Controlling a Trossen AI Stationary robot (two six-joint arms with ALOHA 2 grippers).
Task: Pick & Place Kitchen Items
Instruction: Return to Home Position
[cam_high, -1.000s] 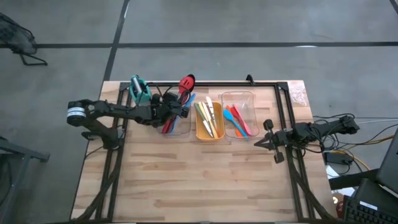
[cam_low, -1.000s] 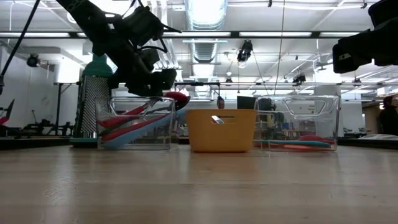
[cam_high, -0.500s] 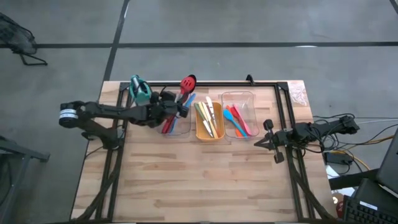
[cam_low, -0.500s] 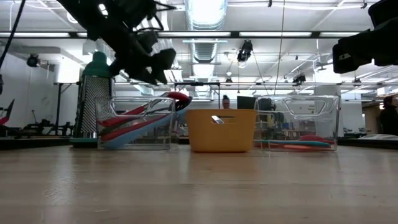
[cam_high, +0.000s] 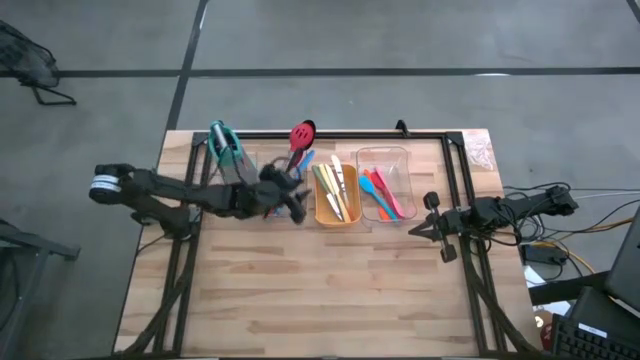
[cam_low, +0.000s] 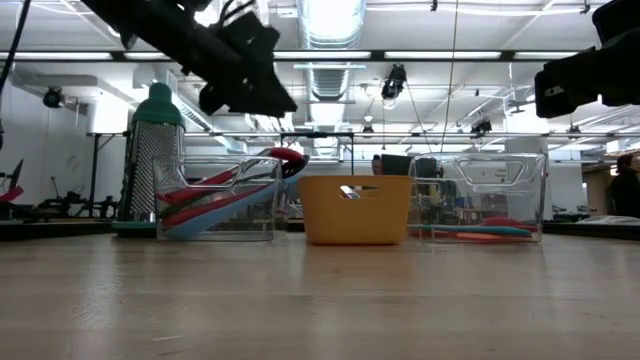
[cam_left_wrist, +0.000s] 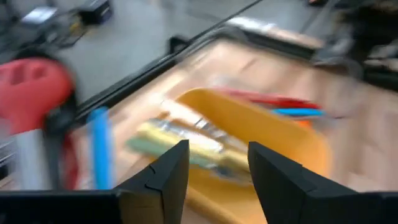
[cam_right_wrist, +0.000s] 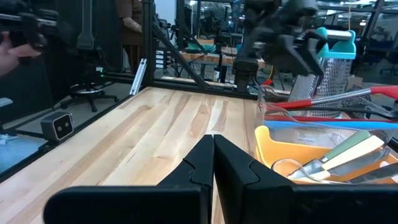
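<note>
Okay, left gripper (cam_left_wrist: 216, 152) hangs up in the air with its fingers spread and nothing between them. It sits over the near corner of the left clear bin (cam_low: 215, 200), just beside the orange tray (cam_high: 322, 217). In that bin the red-headed spoons (cam_low: 283, 157) lean at a slant, one red head poking out past the rim. The blue spoon (cam_low: 212, 218) lies tilted among them. Pale-handled knives (cam_high: 335, 185) sit in the orange tray. Small orange, teal and pink utensils (cam_high: 380, 195) lie in the right clear tray (cam_high: 405, 160). The teal-and-grey grater (cam_low: 155, 150) stands upright behind the left bin. Across the way, right gripper (cam_right_wrist: 213, 143) waits over the table's right side, fingers pressed together and holding nothing.
</note>
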